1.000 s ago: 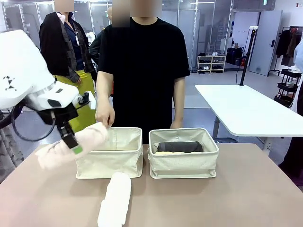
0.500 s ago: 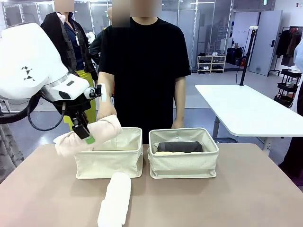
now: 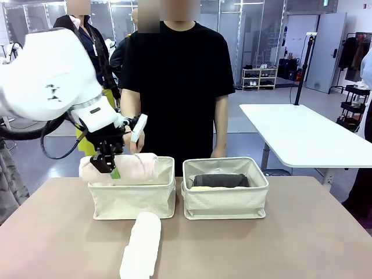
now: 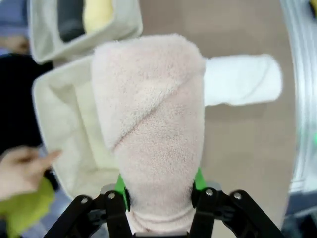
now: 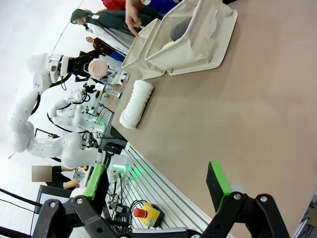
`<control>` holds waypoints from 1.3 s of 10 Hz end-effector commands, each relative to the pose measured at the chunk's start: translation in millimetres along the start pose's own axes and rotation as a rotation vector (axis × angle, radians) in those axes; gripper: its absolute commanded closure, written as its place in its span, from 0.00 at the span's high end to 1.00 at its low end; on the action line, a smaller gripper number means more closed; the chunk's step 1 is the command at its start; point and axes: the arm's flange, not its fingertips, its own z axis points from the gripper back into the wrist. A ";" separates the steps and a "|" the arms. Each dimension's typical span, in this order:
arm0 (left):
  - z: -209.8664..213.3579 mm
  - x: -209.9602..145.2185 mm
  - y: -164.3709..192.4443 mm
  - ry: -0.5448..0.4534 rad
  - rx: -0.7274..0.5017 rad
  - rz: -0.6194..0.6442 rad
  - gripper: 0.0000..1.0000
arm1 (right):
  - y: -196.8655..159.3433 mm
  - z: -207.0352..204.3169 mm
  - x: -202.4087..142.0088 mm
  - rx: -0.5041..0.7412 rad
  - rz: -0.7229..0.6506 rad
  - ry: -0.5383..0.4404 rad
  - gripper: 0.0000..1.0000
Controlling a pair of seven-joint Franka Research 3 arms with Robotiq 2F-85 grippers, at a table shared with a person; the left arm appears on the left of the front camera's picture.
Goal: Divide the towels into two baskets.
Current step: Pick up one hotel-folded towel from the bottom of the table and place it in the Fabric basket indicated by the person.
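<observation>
The pink towel (image 4: 148,114), judged soft and light, is pinched around its middle by the left claw (image 4: 158,181), so sagging is expected; the right claw (image 5: 156,184) is spread.

Front: level across table (image 3: 302,232) toward person (image 3: 177,75). Left wrist: close over pink towel (image 4: 153,124). Right: low, sideways. All sharing white towel (image 3: 141,244).

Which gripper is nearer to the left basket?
Left. The left gripper, shut on the pink towel, hangs over that basket; the right gripper, open, is far away across the table.
</observation>
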 end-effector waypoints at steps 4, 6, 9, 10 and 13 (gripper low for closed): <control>-53.2 -12.6 91.6 0.098 -0.012 -0.109 0.55 | 3.3 0.6 -1.9 0.006 0.010 -0.008 1.00; -78.8 -25.2 107.8 0.102 -0.012 0.027 0.55 | 3.3 0.6 -1.9 0.006 0.010 -0.008 1.00; -116.6 -39.3 122.2 0.097 0.012 0.082 0.55 | 3.3 0.6 -1.9 0.006 0.010 -0.008 1.00; -127.6 -41.5 128.3 0.101 0.057 0.099 0.55 | 3.3 0.6 -1.9 0.006 0.010 -0.008 1.00; -146.3 -37.8 136.5 0.126 0.137 0.093 0.80 | 3.3 0.6 -1.9 0.006 0.010 -0.008 1.00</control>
